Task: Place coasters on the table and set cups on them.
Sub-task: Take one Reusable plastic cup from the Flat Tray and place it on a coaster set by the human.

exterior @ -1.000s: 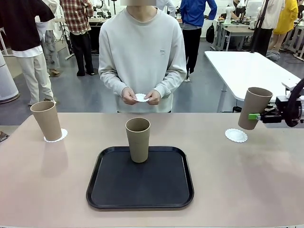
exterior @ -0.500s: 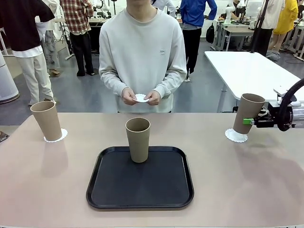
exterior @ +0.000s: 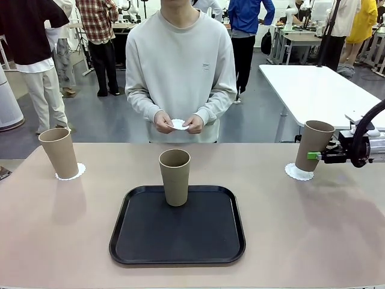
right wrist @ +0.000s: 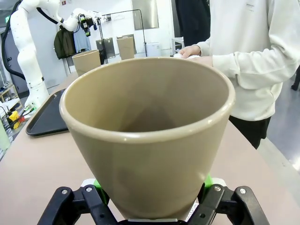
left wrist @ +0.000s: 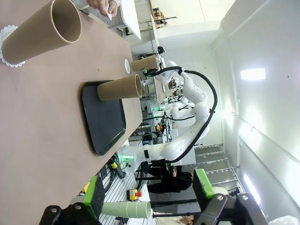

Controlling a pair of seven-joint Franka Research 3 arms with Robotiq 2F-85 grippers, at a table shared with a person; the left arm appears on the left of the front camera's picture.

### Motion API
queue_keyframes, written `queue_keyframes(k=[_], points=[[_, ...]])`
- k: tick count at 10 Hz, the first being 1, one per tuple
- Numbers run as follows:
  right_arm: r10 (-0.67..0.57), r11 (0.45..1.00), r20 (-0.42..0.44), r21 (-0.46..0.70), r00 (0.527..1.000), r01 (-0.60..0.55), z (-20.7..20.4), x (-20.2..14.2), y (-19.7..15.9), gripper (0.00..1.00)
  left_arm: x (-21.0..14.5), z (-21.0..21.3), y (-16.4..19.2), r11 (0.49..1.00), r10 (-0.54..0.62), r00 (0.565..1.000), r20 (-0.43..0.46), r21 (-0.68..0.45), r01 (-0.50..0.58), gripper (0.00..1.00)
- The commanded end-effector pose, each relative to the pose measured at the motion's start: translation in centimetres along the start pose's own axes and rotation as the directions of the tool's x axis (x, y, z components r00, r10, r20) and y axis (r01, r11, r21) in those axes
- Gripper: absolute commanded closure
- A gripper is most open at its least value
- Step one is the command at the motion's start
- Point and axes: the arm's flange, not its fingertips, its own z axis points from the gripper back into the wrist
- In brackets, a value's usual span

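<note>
Front view: right gripper (exterior: 313, 155) comes in from the right edge, jaws clamped on the side of the right cup (exterior: 314, 143), green pad on its wall. The cup leans slightly, its base just above the right coaster (exterior: 299, 173) near the table's (exterior: 337, 241) far right. Left cup (exterior: 59, 152) stands upright on the left coaster (exterior: 72, 173) at far left. Middle cup (exterior: 175, 176) stands upright at the far end of the black tray (exterior: 177, 241), mid-table. Person stands at the far side, both hands (exterior: 178, 123) together holding a spare coaster (exterior: 178, 124) above the table edge. White table (exterior: 313, 84) behind on the right. Left wrist view, rolled sideways: left gripper (left wrist: 150, 192) at the bottom edge, pincer wide, green pads well apart, nothing between them, off the table. Left cup on its coaster shows at the top left, the tray with the middle cup beyond it, then the right arm with the right cup over its coaster, far off and small. Right wrist view: right cup sits large in the foreground, mouth toward the camera, gripped on both sides by the green pads low on its wall. Behind it are the table top, the tray and middle cup to the left, and the person's hands with the spare coaster.
</note>
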Motion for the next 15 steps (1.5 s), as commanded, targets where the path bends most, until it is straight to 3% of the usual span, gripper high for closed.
queue_keyframes(k=[1,5,15], points=[[0.000,1.000,0.000,0.001,1.000,0.000,0.0,0.0,0.0,0.17,-0.1,0.1,-0.3,1.000,0.002,1.000,0.005,-0.006,-0.002,0.00],[0.045,0.998,-0.054,0.042,0.998,-0.043,-1.9,-0.6,0.3,0.17,-0.1,0.1,-0.3,1.000,0.002,1.000,0.005,-0.006,-0.002,0.00],[0.057,0.997,-0.084,0.059,0.995,-0.052,-1.9,-1.6,-0.5,0.17,-0.1,0.1,-0.3,1.000,0.002,1.000,0.005,-0.006,-0.002,0.00]])
